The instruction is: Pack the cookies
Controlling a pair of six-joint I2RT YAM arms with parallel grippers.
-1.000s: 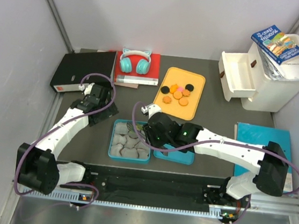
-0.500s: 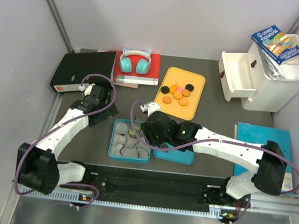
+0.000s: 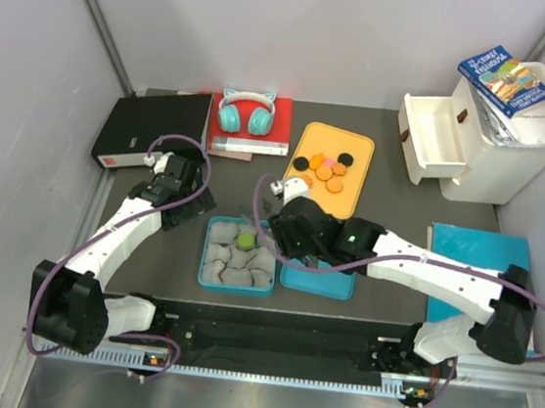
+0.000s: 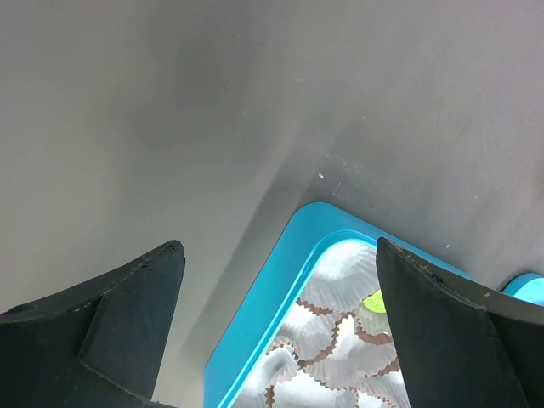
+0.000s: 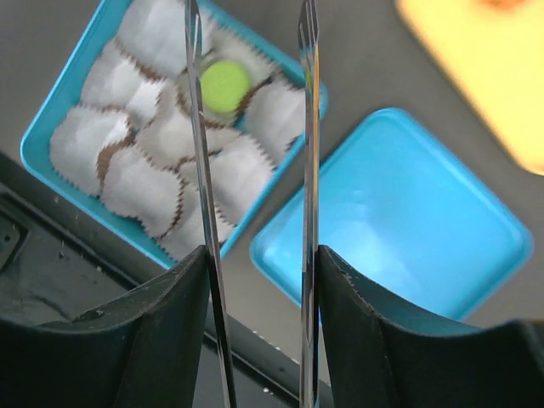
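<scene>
- The green cookie (image 3: 246, 239) is being cradled in one of the grey-white paper cups (image 5: 127, 183), at the far side of the blue tin (image 3: 203, 255).
- The other cookies (image 3: 323, 168), orange, black and one pink, are being carried on the orange tray (image 3: 342, 200), which lies beyond the tin and slightly to its right.
- The right gripper (image 5: 248, 51) is being held above the tin and the blue lid (image 3: 327, 284) lying just right of it. Its thin fingers (image 5: 201, 170) are being kept partly apart, and nothing is being gripped between them.
- The left gripper (image 4: 279, 246) is being held wide and empty above the grey table (image 4: 255, 102), close to the tin's far left corner.
- Part of the lid is being hidden by the right arm in the top view.
- Teal headphones (image 3: 245, 110) are being borne by a red book at the far side, and a white drawer unit (image 3: 487, 140) is being kept at the far right with one drawer pulled out.
</scene>
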